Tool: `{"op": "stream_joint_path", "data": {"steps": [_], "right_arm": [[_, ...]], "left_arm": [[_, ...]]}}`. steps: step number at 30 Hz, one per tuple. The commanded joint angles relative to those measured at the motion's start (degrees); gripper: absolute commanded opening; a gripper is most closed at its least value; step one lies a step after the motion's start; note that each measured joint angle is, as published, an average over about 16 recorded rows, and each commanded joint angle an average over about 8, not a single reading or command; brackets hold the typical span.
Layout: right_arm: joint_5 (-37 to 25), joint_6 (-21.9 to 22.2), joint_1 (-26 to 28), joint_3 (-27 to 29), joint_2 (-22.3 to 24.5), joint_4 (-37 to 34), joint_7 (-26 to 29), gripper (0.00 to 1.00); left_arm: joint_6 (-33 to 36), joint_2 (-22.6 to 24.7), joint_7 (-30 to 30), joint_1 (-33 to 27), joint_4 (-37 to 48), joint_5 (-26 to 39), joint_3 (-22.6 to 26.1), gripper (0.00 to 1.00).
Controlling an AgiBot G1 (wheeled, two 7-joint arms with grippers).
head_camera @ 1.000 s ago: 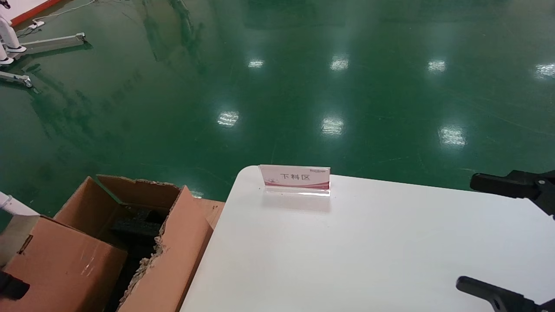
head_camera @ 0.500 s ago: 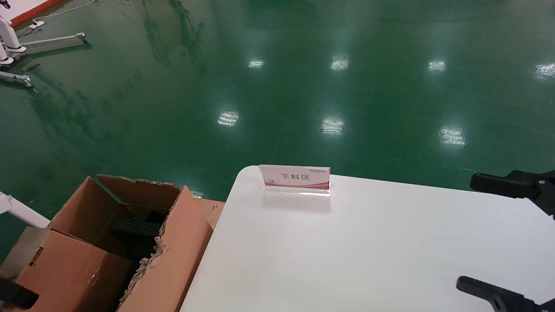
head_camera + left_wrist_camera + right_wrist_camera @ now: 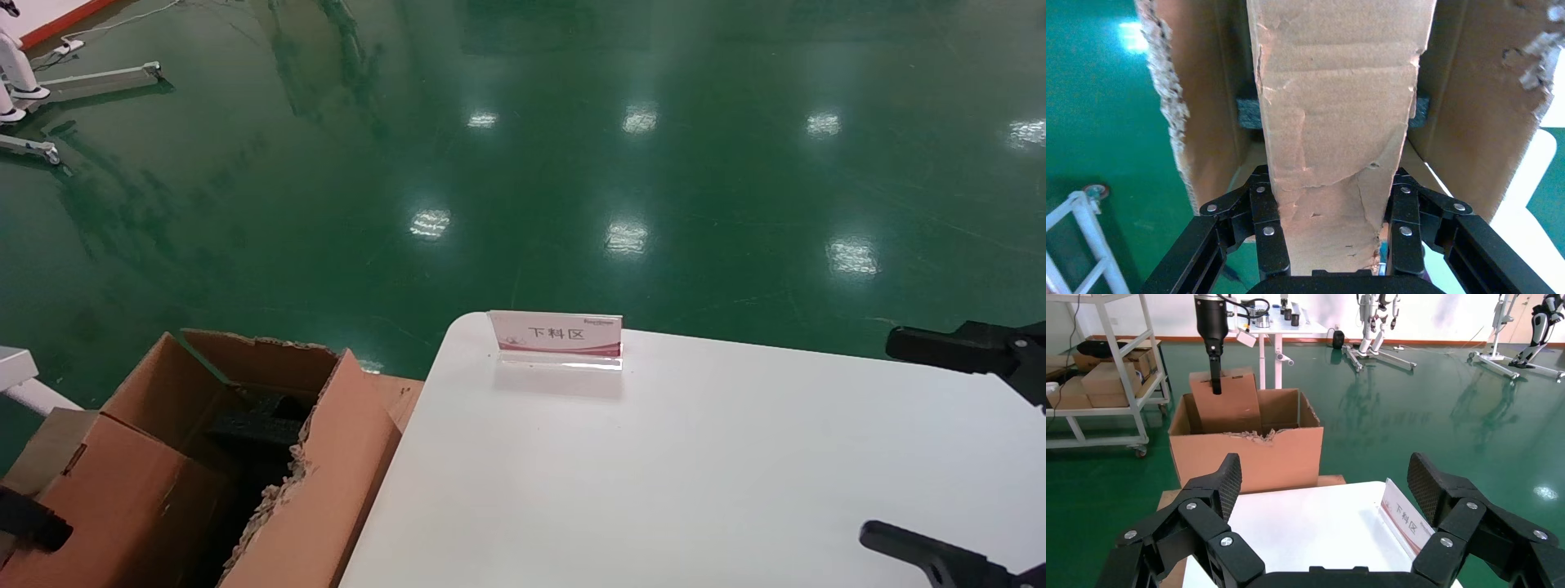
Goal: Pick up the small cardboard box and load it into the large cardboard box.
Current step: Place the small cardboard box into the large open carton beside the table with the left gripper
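The small cardboard box (image 3: 122, 506) is a plain brown carton standing upright, its lower part inside the large cardboard box (image 3: 327, 457) at the lower left. My left gripper (image 3: 1332, 184) is shut on the small cardboard box (image 3: 1340, 122), one black finger (image 3: 29, 523) pressed on each side. The large box's ragged walls (image 3: 1205, 110) rise on both sides, with black foam (image 3: 1248, 113) deep inside. From the right wrist, the small box (image 3: 1229, 407) sticks up out of the large box (image 3: 1254, 456). My right gripper (image 3: 1326, 478) hangs open over the white table, holding nothing.
The white table (image 3: 695, 474) stands right of the large box, with a pink-and-white acrylic sign (image 3: 557, 335) at its far edge. The right gripper (image 3: 878, 437) is at the table's right side. A metal shelf cart with cartons (image 3: 1107, 386) stands beyond the large box, on green floor.
The small cardboard box and the left finger have shifted slightly within the large box's near corner. The right arm has not moved.
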Motion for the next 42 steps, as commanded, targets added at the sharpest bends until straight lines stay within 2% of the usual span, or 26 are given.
{"op": "stream_joint_path", "data": {"steps": [1, 24, 42], "right_arm": [[0.00, 0.00, 0.00, 0.00, 0.00, 0.00, 0.00, 1.00], [0.00, 0.00, 0.00, 0.00, 0.00, 0.00, 0.00, 1.00], [0.00, 0.00, 0.00, 0.00, 0.00, 0.00, 0.00, 1.00]], "left_arm": [[-0.86, 0.50, -0.13, 1.17, 0.43, 0.00, -0.37, 0.00], [-4.16, 3.41, 1.65, 11.26, 5.69, -1.93, -2.67, 0.00], [-5.99, 5.13, 4.72, 13.94, 9.25, -3.03, -4.70, 0.00]]}}
